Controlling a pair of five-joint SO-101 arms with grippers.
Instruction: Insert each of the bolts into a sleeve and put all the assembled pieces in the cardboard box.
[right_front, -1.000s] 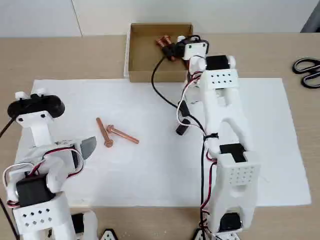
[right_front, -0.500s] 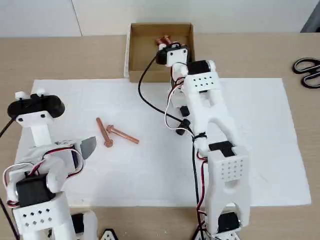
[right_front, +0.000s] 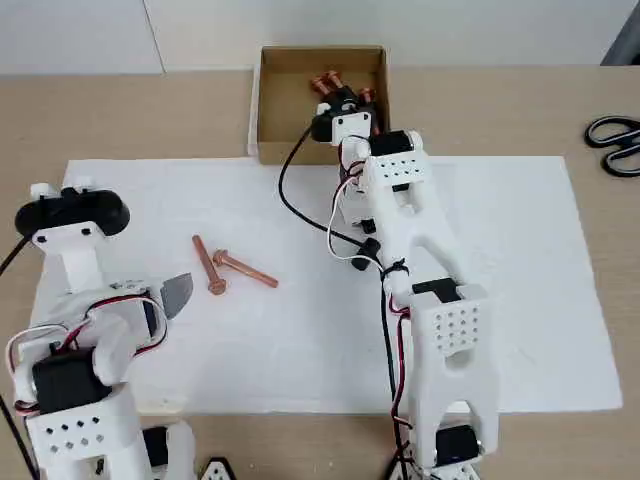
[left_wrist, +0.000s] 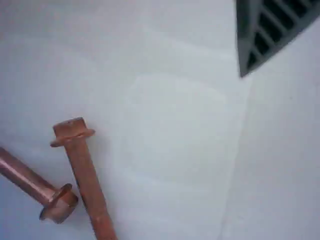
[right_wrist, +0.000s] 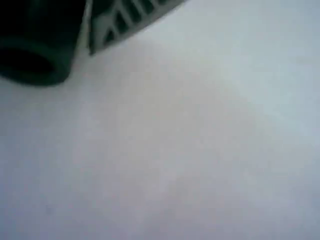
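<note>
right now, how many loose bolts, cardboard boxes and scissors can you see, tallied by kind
loose bolts: 2
cardboard box: 1
scissors: 1
total: 4

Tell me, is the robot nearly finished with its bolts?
Some copper-coloured metal pieces already lie in the brown cardboard box. I can't see anything being held now. Two long copper bolts lie bare on the white paper sheet, no sleeves on them, so they're left to do.
</note>
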